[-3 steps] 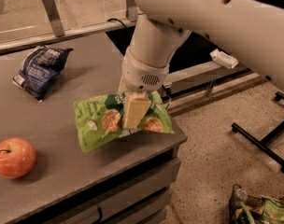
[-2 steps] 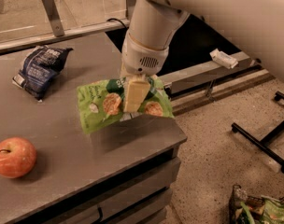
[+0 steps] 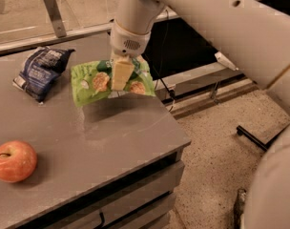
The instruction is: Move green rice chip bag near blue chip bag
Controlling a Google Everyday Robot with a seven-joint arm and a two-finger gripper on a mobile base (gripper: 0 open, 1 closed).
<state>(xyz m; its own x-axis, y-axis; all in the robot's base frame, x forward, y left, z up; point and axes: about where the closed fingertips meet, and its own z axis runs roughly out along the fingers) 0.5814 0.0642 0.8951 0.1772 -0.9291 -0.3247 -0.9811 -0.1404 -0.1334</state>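
The green rice chip bag is a bright green pouch with pictures of tan chips. It hangs in the air above the grey table, with its shadow on the tabletop below. My gripper comes down from the white arm and is shut on the bag near its right half, one pale finger lying across its front. The blue chip bag is a wrinkled navy bag with white lettering. It lies on the table at the back left, a short way left of the green bag.
A red apple sits on the table near the front left edge. The table's right edge drops to a speckled floor. A metal rail and post run behind the table. A dark stand leg lies on the floor at right.
The gripper has lifted the green bag off the table and carried it up and toward the back left, closer to the blue bag. The apple and blue bag have not moved.
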